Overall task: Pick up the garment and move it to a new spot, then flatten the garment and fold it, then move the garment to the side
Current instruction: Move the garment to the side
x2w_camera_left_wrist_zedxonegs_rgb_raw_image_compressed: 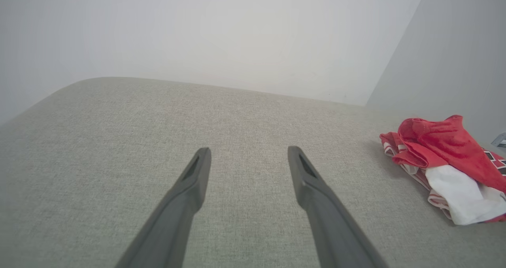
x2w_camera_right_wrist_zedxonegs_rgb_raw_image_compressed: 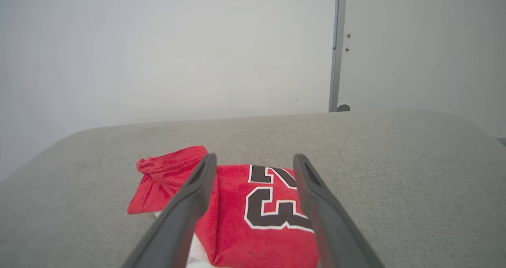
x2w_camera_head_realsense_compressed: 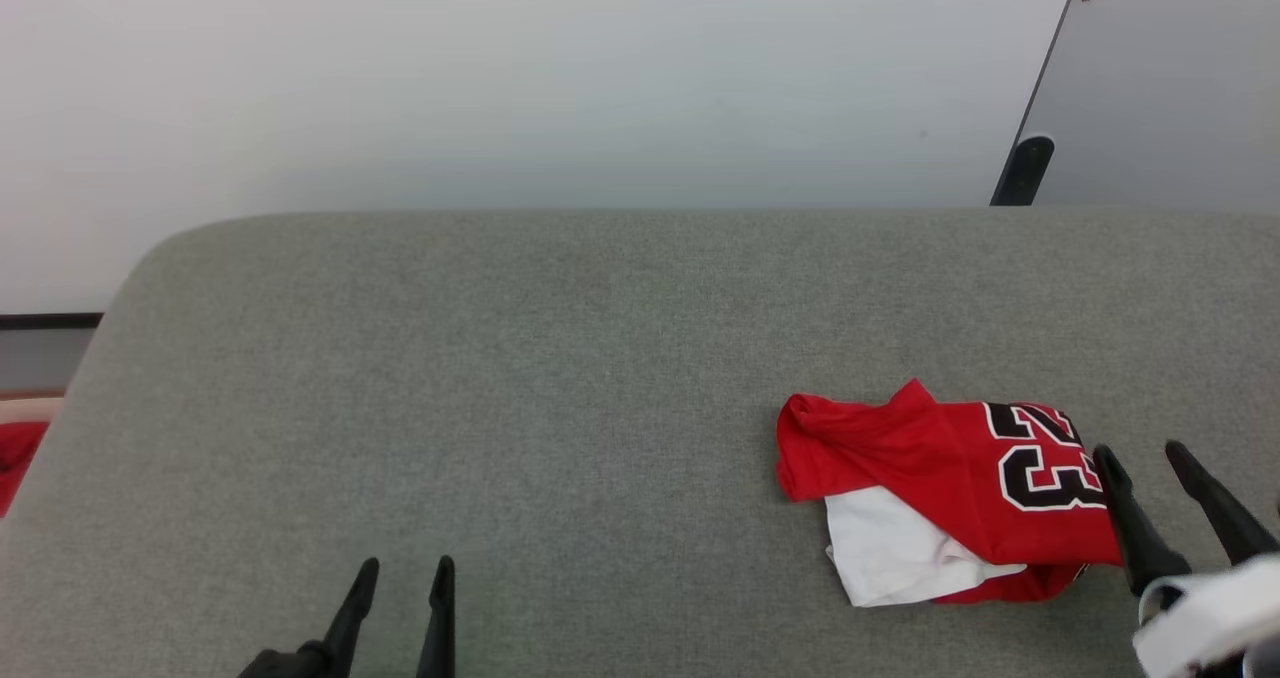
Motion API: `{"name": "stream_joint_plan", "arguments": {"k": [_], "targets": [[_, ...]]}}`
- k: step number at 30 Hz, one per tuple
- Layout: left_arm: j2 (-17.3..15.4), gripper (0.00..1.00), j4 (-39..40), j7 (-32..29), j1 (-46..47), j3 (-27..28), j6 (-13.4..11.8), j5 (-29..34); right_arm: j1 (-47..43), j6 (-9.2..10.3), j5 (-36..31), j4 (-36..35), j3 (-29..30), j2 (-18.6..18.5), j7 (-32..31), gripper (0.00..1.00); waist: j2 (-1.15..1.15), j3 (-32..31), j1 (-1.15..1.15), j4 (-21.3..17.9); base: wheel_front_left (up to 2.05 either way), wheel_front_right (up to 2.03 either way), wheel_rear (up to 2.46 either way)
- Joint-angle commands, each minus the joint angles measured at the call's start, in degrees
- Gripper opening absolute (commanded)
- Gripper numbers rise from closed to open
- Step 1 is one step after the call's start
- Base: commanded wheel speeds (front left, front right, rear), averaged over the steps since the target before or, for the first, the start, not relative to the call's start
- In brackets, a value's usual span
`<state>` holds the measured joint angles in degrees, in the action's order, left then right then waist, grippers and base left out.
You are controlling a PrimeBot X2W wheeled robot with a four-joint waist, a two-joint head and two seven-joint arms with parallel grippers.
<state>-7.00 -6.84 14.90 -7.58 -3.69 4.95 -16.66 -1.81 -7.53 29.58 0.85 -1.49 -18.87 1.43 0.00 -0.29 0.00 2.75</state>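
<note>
Garment (x2w_camera_head_realsense_compressed: 940, 468): soft knit cloth, matt red, faint fuzzy nap (clearest in the right wrist view). Its white panel (x2w_camera_head_realsense_compressed: 885, 548) is the same soft cloth, matt and creased. Number 23 (x2w_camera_head_realsense_compressed: 1040, 463): flat black with white outline, no sheen.
Upholstered surface (x2w_camera_head_realsense_compressed: 500, 358): grey woven fabric, coarse even weave, matt.
Left gripper (x2w_camera_head_realsense_compressed: 407, 564) and right gripper (x2w_camera_head_realsense_compressed: 1139, 449): dark, smooth, plastic-looking, dull satin finish.
Wall (x2w_camera_head_realsense_compressed: 500, 78): smooth, pale, matt.

The right gripper (x2w_camera_right_wrist_zedxonegs_rgb_raw_image_compressed: 255, 158) rises from bottom centre, jaws wide apart. Between them, the red garment (x2w_camera_right_wrist_zedxonegs_rgb_raw_image_compressed: 233, 216), numbered 23, lies on a grey surface (x2w_camera_right_wrist_zedxonegs_rgb_raw_image_compressed: 395, 161).
</note>
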Motion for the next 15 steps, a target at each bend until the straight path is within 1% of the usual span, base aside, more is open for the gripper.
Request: {"name": "stream_joint_plan", "arguments": {"k": [1,4,7,9,12,15], "targets": [[0.3,1.0,-0.2,0.3,0.5,-0.1,-0.3,-0.4,2.3,0.1,0.1,1.1,-0.1,-0.6,-2.8,1.0,0.0,0.4,0.0,-0.3,0.0,0.0,0.0],[0.7,1.0,-0.5,0.3,1.7,-0.4,-0.1,-0.3,6.4,0.1,0.4,5.1,-1.7,-3.7,-14.1,1.0,0.0,1.5,0.0,-0.2,0.0,0.0,0.0],[1.1,1.0,-0.9,0.3,2.8,-0.7,0.3,-0.4,10.7,0.1,3.3,8.2,-1.1,-5.4,-24.5,1.0,0.0,3.0,0.0,0.3,0.0,0.0,0.0],[1.3,1.0,-1.0,0.3,4.0,-0.6,0.6,-0.4,12.9,0.1,4.9,9.4,-1.3,-7.1,-31.2,1.0,0.0,4.6,0.0,0.6,0.0,0.0,0.0],[1.9,1.0,-1.0,0.3,5.9,-0.5,0.8,-0.2,16.9,0.09,5.6,10.4,0.6,-8.9,-38.2,1.0,0.0,7.4,0.0,1.3,0.0,0.0,0.0],[2.4,1.0,-1.5,0.2,7.6,-0.5,1.2,0.1,20.1,0.1,5.4,11.6,2.0,-9.1,-44.4,1.0,0.0,9.9,0.0,1.9,0.0,0.0,0.0]]}}
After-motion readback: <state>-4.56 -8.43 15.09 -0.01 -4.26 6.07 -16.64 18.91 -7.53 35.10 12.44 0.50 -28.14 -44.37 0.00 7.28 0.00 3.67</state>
